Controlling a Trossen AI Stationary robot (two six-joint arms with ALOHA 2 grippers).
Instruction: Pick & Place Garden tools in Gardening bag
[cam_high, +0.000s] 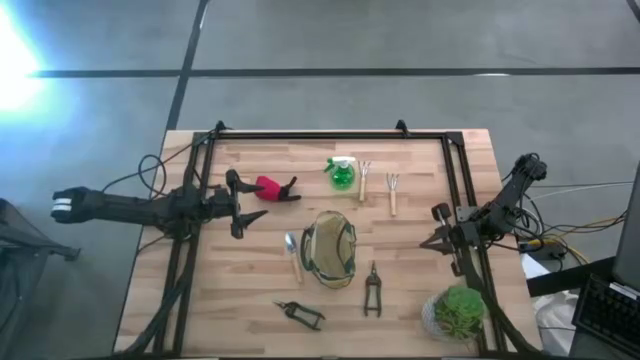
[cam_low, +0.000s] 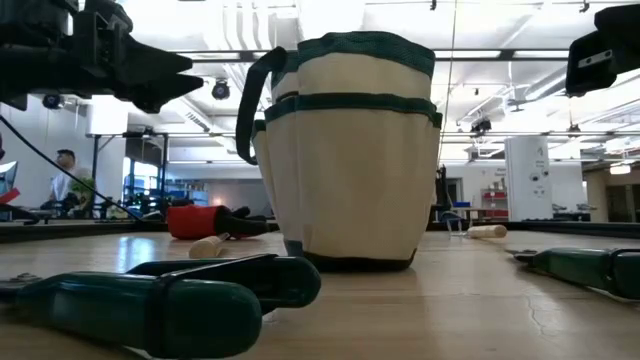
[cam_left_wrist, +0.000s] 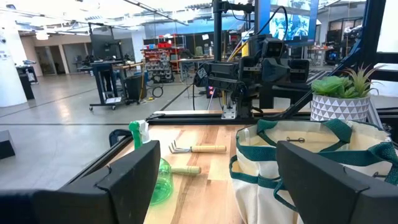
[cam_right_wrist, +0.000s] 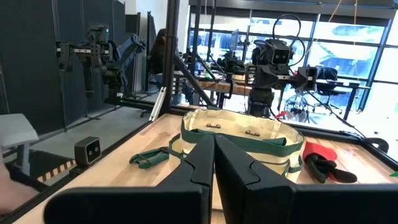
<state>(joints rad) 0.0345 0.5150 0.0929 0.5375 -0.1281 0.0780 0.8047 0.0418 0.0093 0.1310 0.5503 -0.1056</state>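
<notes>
Red-and-black tool just ahead of the empty, wide-open left gripper.
Looks light, soft; best pinched mid-body. Right gripper waits closed, empty.

Left pincer spread wide above the table, right pincer closed, idle at the right edge

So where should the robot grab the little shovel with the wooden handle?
Probably by the wooden handle of the trowel, coming straight down from above. It lies flat beside the gardening bag, handle toward the table's near edge, so the open left pincer can straddle it.
</notes>
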